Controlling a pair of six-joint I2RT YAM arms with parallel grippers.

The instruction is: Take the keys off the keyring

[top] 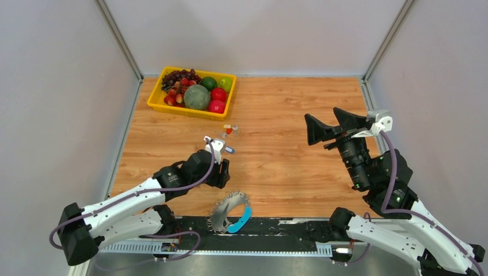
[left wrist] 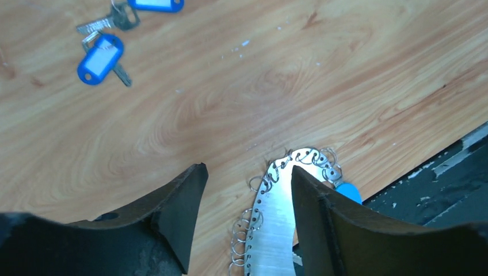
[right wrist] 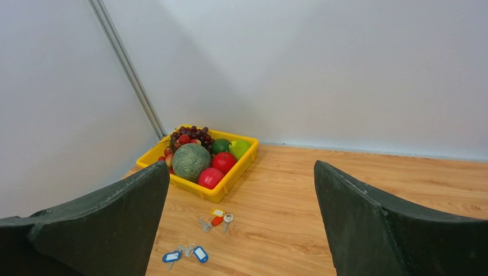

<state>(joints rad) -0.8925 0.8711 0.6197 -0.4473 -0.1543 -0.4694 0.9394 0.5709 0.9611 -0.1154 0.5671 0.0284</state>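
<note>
The large hoop keyring (top: 230, 211), silvery metal with a bright blue plastic arc, lies at the table's six o'clock edge, its metal arc between the left gripper's (left wrist: 247, 172) spread jaws. Small silvery blue-tagged keys (left wrist: 99, 59) lie loose at its twelve o'clock. The right gripper (right wrist: 241, 165) hangs wide apart.

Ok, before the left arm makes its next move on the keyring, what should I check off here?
1. Left gripper over the keyring, jaws apart: ok.
2. A key lined up between its fingers: cannot tell; only the metal band and small empty loops show there.
3. Keyring well supported: cannot tell; it lies at the table's near edge, with its blue arc over the dark strip.
4. Right gripper open, empty, raised off the table: ok.
5. Loose blue-tagged keys lying apart from the keyring: ok.
</note>
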